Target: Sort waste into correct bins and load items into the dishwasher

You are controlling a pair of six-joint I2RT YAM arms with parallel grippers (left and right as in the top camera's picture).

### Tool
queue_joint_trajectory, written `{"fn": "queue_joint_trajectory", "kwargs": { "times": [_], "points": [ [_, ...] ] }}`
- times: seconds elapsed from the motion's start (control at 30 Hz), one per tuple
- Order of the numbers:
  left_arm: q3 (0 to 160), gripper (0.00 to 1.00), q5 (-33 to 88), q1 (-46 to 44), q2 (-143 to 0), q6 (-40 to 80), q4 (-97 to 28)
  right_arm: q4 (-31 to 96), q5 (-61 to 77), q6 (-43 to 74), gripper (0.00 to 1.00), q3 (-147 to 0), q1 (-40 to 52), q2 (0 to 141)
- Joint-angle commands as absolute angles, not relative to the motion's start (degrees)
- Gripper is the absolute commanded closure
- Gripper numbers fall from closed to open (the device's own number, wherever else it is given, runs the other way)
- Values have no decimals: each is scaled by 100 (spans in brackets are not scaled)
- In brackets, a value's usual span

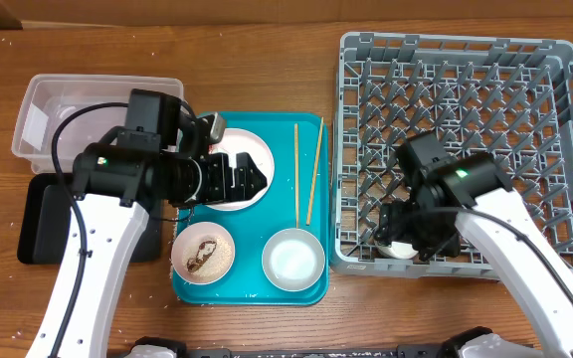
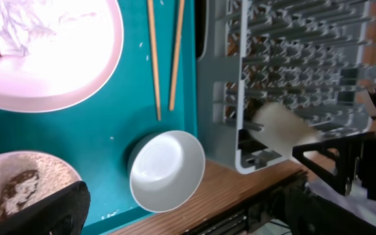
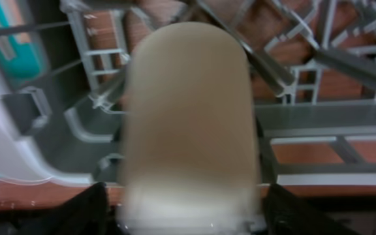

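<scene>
The left gripper point(image 1: 257, 179) hangs over the pale plate point(image 1: 254, 147), at 11 o'clock on the teal tray point(image 1: 311, 290). Its fingers are wide apart and hold nothing. The right gripper point(image 1: 403, 235) is down in the grey dish rack point(image 1: 466, 99), in the 7 o'clock corner. The small white cup point(image 1: 401, 252) sits there between its fingers, but I cannot tell if they squeeze it. On the tray, the pink bowl point(image 1: 223, 261) is at 7 o'clock, the white bowl point(image 1: 293, 259) at 5 o'clock and the chopsticks point(image 1: 296, 169) at 2 o'clock.
</scene>
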State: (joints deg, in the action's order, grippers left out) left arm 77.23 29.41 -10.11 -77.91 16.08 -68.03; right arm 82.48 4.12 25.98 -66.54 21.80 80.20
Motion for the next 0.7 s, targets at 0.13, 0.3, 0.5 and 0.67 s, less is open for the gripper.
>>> {"fn": "queue_joint_trajectory", "kwargs": {
  "times": [0.13,0.3,0.5,0.67],
  "points": [
    [7734,7,1831,-1566,-7813,1546,-7070,7977,222,2753,6,-6976,2189,7948],
    [7590,16,578,-1916,-7826,2394,-7395,7546,224,2749,4,-7542,2189,7341],
    [6423,26,128,-2003,-7826,3229,-7164,6886,222,2749,1,-7846,2189,6587],
    [5092,42,563,-2003,-7843,3374,-5601,6672,224,2749,0,-7841,2189,6464]
  ]
}}
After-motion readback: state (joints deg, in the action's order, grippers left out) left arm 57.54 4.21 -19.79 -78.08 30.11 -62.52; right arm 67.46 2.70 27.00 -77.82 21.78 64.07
